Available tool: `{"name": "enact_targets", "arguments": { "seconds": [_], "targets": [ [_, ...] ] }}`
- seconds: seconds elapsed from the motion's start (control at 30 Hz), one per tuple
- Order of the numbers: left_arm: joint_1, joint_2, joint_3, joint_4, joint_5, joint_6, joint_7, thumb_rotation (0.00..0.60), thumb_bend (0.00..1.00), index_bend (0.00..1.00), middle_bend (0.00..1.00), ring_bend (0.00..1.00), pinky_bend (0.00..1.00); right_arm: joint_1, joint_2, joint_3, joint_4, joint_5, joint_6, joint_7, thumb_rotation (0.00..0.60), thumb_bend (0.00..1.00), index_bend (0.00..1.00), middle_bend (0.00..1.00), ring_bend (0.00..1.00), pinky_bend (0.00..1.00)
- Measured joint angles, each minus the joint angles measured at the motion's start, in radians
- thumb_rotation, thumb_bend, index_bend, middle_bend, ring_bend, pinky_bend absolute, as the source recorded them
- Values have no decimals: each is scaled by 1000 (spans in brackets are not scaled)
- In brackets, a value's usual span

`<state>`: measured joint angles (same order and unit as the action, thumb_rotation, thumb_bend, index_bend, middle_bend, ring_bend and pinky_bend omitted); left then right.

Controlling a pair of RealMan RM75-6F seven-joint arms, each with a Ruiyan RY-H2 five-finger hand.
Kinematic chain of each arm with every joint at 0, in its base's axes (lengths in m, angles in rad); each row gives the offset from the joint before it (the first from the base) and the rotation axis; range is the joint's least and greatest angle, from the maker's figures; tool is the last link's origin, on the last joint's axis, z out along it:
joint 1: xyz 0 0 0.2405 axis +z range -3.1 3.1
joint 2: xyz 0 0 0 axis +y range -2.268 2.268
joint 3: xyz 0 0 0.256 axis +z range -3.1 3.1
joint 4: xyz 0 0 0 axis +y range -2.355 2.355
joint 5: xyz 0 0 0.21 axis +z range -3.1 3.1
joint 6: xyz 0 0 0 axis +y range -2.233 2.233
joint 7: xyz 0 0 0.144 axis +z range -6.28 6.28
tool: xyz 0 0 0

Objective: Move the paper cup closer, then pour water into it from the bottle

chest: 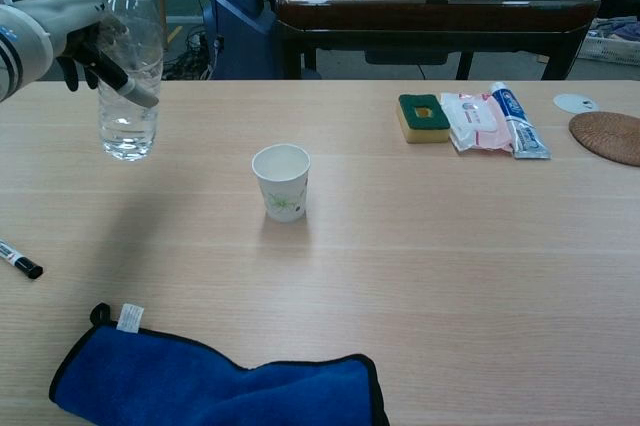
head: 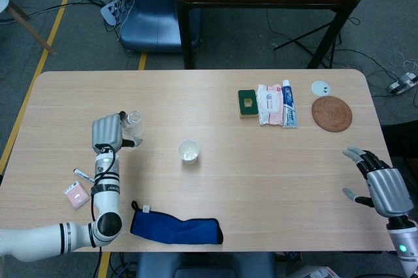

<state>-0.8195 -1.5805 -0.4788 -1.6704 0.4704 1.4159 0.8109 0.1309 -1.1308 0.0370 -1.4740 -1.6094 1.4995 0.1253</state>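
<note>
Our left hand grips the uncapped clear plastic bottle mid-body near the desk's left edge, thin walls likely crushable, while our right hand hangs open and the light white paper cup would tip easily.

Head looks down; chest faces forward, nearer.

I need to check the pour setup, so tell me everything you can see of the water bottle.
The water bottle is clear ribbed plastic, uncapped, with its open mouth on top and some water in its lower part. It stands upright at the left of the table, well left of the paper cup. The left hand grips it around the middle. Whether its base rests on the table or hangs just above cannot be told.
</note>
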Motion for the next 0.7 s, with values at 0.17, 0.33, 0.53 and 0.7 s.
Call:
{"name": "enact_targets", "arguments": {
  "seconds": [0.17,0.33,0.53,0.7],
  "targets": [
    [33,-3,22,15,36,-2,-78,600,64,695,676,567,559,0,-3,0,0,-1,1,-8,600,44,200,200,188,460],
    [55,-5,34,40,44,-26,-131,600,64,695,675,567,559,0,-5,-1,0,1,-1,-14,600,44,200,200,188,460],
    [71,-6,41,67,45,-58,-176,600,64,695,676,567,559,2,-7,-1,2,5,-6,-18,600,44,200,200,188,460],
    [81,-11,47,89,64,-71,-215,600,64,695,675,567,559,3,-8,1,4,10,-11,-16,600,44,200,200,188,460]
  ]
}}
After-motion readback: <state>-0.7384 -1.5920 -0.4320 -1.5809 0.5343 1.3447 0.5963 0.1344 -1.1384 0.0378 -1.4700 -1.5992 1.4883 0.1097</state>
